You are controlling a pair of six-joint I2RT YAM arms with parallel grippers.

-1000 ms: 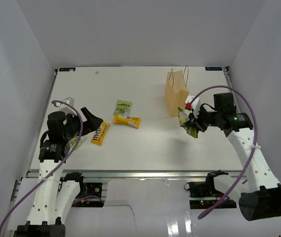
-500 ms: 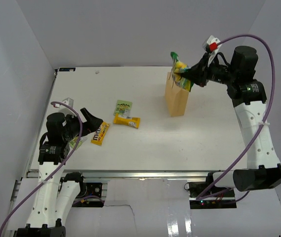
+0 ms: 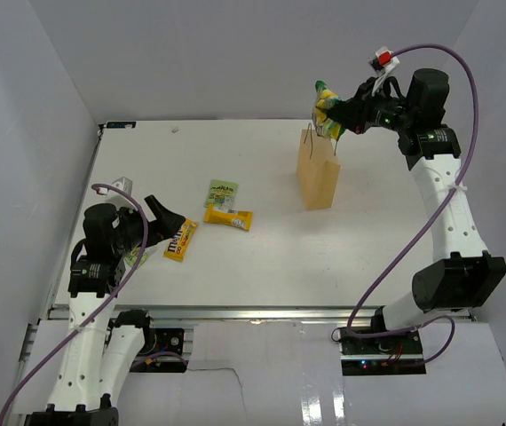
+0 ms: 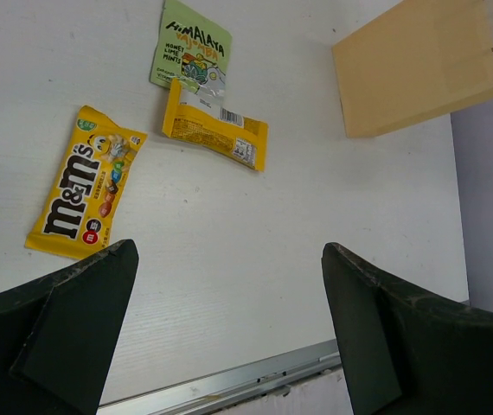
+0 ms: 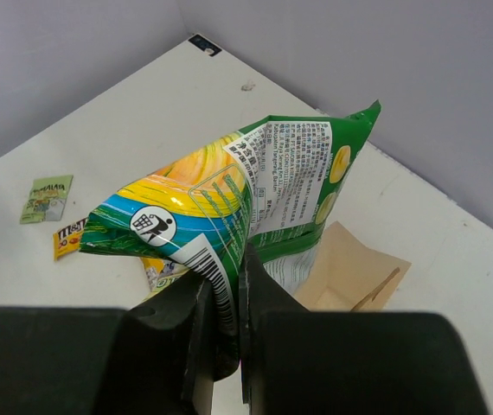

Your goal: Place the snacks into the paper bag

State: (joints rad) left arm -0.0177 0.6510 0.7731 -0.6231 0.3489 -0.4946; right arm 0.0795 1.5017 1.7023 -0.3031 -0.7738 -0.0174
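Your right hand (image 3: 341, 115) grips the green-white bag (image 3: 326, 108) above the paper bag (image 3: 318, 177); your left hand (image 4: 227, 298) hangs open over the surface (image 3: 271, 257).

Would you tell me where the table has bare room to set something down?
Bare: the wide stretch between the yellow bar wrapper and the paper bag, the near strip before the bag, and the far-left corner. Crowded: around the M&M's pack, wrapper and green pouch, by the left gripper.

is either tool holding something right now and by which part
The right tool pinches the crinkly green snack bag by its edge near the barcode, above the paper bag. The left tool is open, holding nothing.
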